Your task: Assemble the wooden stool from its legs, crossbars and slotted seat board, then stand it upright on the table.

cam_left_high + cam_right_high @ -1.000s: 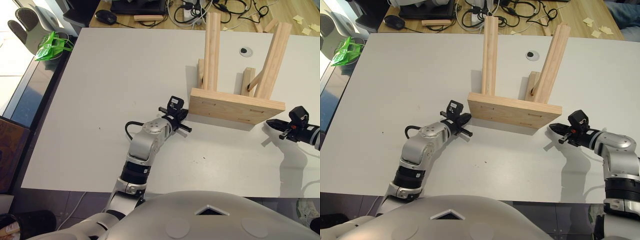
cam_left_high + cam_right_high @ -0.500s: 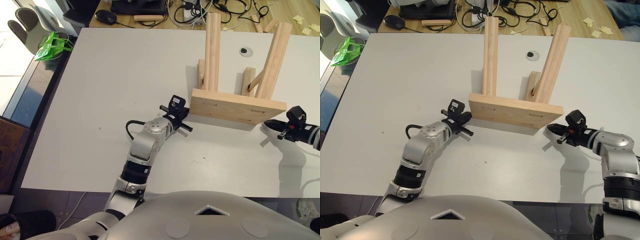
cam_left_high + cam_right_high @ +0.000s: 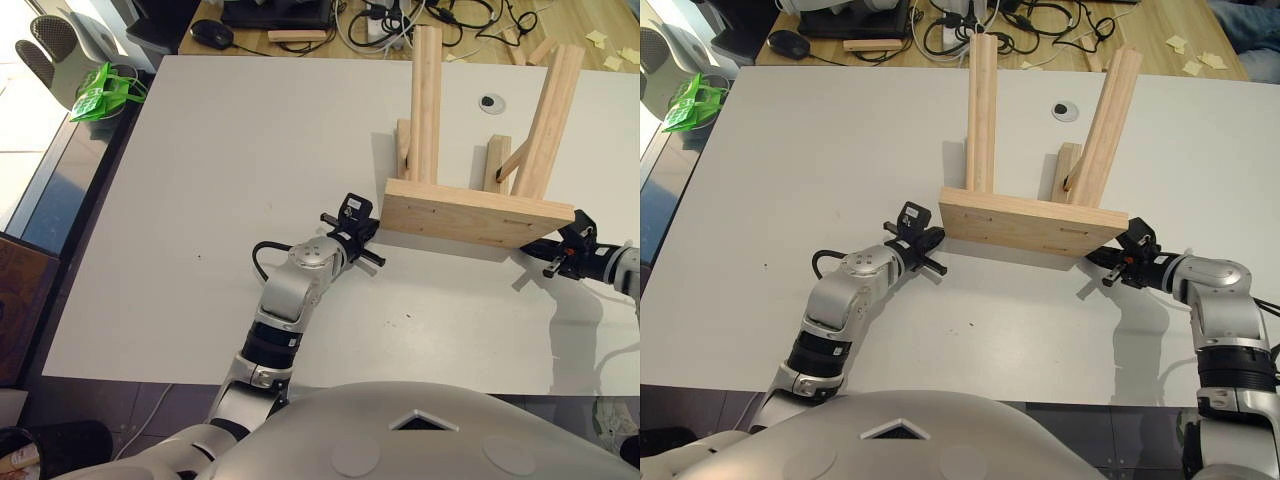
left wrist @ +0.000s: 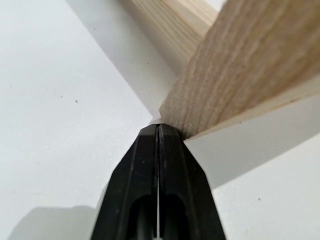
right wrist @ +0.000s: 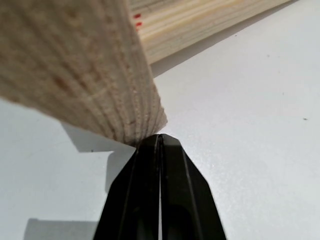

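The assembled wooden stool [image 3: 470, 212] lies on the white table [image 3: 250, 150], its seat board on edge facing me and its legs [image 3: 425, 90] pointing away and up. My left gripper [image 3: 368, 236] is shut, its tip against the seat board's left lower corner [image 4: 172, 117]. My right gripper [image 3: 553, 247] is shut too, its tip touching the board's right lower corner [image 5: 135, 125]. Neither gripper holds anything. Short crossbars [image 3: 497, 165] join the legs behind the board.
A small round black-and-white object [image 3: 491, 102] sits on the table behind the stool. A green bag [image 3: 100, 92] sits on a bin beside the table's left edge. Cables, a mouse and wood scraps lie on the desk beyond the far edge.
My right gripper has moved left until its tip meets the board's right corner. My left gripper edged slightly toward the board's left corner. The stool has barely moved.
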Robot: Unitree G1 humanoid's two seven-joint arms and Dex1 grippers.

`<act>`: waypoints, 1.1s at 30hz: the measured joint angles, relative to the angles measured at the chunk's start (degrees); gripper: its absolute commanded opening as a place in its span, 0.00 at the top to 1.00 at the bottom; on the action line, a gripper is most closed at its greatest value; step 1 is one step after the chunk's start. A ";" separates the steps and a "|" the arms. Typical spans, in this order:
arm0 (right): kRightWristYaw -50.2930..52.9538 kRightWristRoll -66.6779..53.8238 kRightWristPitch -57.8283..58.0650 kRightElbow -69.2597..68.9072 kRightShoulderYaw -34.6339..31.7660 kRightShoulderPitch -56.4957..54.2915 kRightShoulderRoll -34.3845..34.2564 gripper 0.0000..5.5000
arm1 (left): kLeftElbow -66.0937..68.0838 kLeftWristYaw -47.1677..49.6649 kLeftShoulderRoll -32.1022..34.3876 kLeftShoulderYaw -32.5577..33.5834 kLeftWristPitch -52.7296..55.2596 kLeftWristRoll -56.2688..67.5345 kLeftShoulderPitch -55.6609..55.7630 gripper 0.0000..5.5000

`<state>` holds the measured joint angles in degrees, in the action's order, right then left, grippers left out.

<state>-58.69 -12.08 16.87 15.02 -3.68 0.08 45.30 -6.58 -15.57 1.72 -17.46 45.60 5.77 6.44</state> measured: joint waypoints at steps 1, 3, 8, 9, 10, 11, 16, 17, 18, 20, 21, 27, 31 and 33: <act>0.39 0.00 -0.10 0.00 0.00 -0.02 -0.14 1.00 | -0.04 -0.01 0.01 -0.01 0.08 0.01 0.00 1.00; 0.84 0.02 -0.26 0.04 -0.02 -0.11 -0.43 1.00 | -0.07 -0.02 0.06 0.00 0.24 0.01 0.00 1.00; 1.03 -0.17 -0.18 0.03 -0.11 -0.15 -0.85 1.00 | -0.17 -0.05 0.26 0.22 0.43 0.35 0.00 1.00; 0.96 -0.38 0.02 0.00 -0.18 -0.14 -1.01 1.00 | -0.18 -0.05 0.32 0.34 0.44 0.35 0.00 1.00; 0.86 -0.46 0.20 -0.11 -0.21 -0.14 -1.15 1.00 | -0.20 -0.05 0.39 0.47 0.44 0.38 0.00 1.00; 0.83 -0.50 0.30 -0.19 -0.22 -0.14 -1.22 1.00 | -0.21 -0.05 0.43 0.53 0.45 0.39 0.00 1.00; 0.62 -2.21 2.80 -1.06 -0.48 0.00 -1.53 1.00 | -0.28 -0.05 0.56 1.05 0.50 0.40 0.00 1.00; 0.28 -2.22 3.12 -1.26 -0.49 0.02 -1.52 1.00 | -0.29 -0.05 0.59 1.13 0.51 0.40 0.00 1.00; 0.11 -2.24 3.41 -1.43 -0.50 0.05 -1.52 1.00 | -0.31 -0.05 0.63 1.19 0.51 0.40 0.00 1.00; -0.25 -2.24 3.58 -1.54 -0.50 0.07 -1.51 1.00 | -0.32 -0.05 0.64 1.34 0.53 0.40 0.00 1.00; -0.38 -2.25 3.58 -1.54 -0.52 0.08 -1.51 1.00 | -0.32 -0.05 0.64 1.40 0.53 0.40 0.00 1.00; -0.46 -1.49 0.60 -0.25 -0.38 0.06 -1.48 1.00 | -0.34 -0.12 0.64 1.28 0.53 0.42 0.00 1.00; -0.48 -1.74 0.34 0.46 -1.05 0.01 -1.51 1.00 | -0.34 -0.47 0.63 0.97 0.53 0.53 0.00 1.00; -0.52 -2.17 0.35 0.53 -1.34 0.00 -1.51 1.00 | -0.34 -0.50 0.63 0.97 0.53 0.53 0.01 1.00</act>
<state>-59.21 -14.25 17.21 15.55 -5.02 0.08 43.80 -6.91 -16.07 2.34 -16.49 46.13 6.30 6.45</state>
